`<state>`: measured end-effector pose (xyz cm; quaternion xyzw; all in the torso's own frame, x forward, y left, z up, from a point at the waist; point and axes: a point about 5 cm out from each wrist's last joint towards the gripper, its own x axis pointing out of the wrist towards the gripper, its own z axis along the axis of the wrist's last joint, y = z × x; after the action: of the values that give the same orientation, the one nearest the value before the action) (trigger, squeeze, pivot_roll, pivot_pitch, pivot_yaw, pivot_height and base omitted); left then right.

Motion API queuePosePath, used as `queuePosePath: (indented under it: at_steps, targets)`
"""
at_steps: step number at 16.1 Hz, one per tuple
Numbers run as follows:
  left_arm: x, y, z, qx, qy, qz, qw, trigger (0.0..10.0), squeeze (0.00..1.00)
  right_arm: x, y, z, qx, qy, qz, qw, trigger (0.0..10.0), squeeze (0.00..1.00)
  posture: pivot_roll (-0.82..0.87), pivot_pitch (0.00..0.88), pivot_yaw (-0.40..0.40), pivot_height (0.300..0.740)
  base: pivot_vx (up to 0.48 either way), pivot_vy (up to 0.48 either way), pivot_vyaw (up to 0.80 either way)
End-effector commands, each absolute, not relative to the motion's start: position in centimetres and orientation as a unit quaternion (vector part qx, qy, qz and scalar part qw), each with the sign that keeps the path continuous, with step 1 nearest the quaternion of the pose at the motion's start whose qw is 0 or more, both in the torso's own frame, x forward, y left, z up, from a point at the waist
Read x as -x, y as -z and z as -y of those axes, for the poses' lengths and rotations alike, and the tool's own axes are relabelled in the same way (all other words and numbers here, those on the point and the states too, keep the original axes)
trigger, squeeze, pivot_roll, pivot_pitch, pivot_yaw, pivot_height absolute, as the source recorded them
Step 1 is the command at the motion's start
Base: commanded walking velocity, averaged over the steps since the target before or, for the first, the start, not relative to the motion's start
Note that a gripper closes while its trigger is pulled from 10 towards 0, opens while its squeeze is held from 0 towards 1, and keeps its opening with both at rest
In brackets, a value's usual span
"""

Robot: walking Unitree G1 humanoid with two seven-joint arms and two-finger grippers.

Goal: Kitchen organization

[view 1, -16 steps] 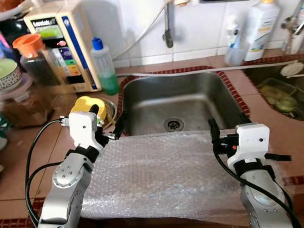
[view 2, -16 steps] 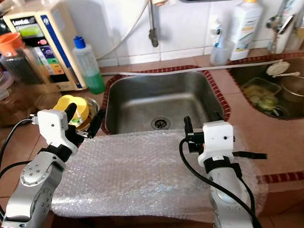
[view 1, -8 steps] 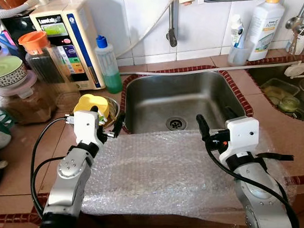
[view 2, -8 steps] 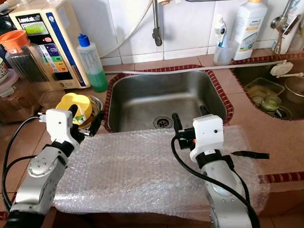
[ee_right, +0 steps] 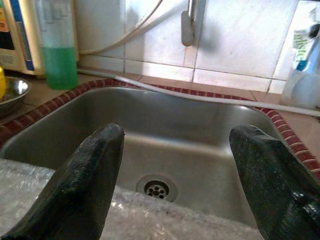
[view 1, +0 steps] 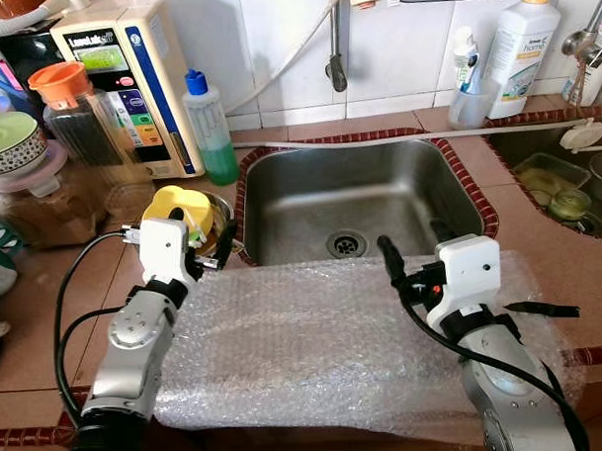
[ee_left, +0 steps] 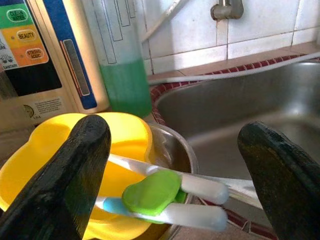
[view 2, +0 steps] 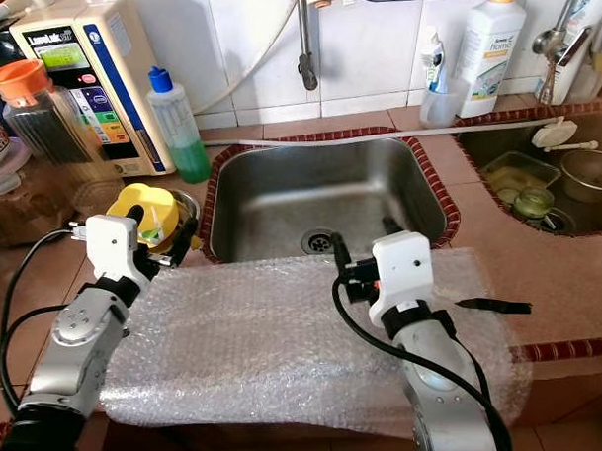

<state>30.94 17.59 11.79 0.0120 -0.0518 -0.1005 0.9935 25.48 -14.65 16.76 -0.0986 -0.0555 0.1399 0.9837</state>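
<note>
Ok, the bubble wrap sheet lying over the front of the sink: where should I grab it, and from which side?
Probably the far edge of the bubble wrap, where it hangs over the sink rim unsupported. Both open end effectors, left and right, already sit near that edge, so come in low from the robot's side and pinch the free lip; elsewhere the sheet lies flat on the counter, except where its near edge hangs over the counter's front.

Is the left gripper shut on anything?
No, the left gripper is open, its fingers apart in front of the yellow bowl.
</note>
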Motion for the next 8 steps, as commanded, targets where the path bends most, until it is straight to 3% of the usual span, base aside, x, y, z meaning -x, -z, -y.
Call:
queuePosePath:
  at_steps: [1, 5, 6, 7, 8]
  targets:
    - [-30.8, -11.8, -18.6, -0.023, 0.090, 0.053, 0.994, 10.0, 0.00, -25.2, -17.2, 14.2, 0.095, -0.157, 0.061, 0.981, 10.0, 0.00, -0.34, 0.096, 0.160, 0.740, 0.000, 0.000, 0.00]
    - [-30.6, -11.7, -19.7, -0.039, 0.084, 0.055, 0.994, 10.0, 0.00, -25.3, -17.3, 13.8, 0.090, -0.172, 0.061, 0.979, 10.0, 0.00, -0.33, 0.092, 0.155, 0.740, 0.000, 0.000, 0.00]
    - [-30.5, -11.8, -20.0, -0.046, 0.084, 0.056, 0.994, 4.0, 0.00, -25.3, -17.3, 13.8, 0.090, -0.177, 0.061, 0.978, 10.0, 0.00, -0.33, 0.091, 0.153, 0.740, 0.000, 0.000, 0.00]
    - [-30.4, -11.8, -20.1, -0.049, 0.082, 0.056, 0.994, 1.5, 0.00, -25.3, -17.3, 13.7, 0.089, -0.181, 0.060, 0.978, 10.0, 0.00, -0.33, 0.090, 0.154, 0.740, 0.000, 0.000, 0.00]
    - [-30.4, -11.7, -20.2, -0.049, 0.082, 0.056, 0.994, 0.0, 0.00, -25.2, -17.2, 13.6, 0.087, -0.187, 0.058, 0.977, 10.0, 0.00, -0.33, 0.090, 0.154, 0.740, 0.000, 0.000, 0.00]
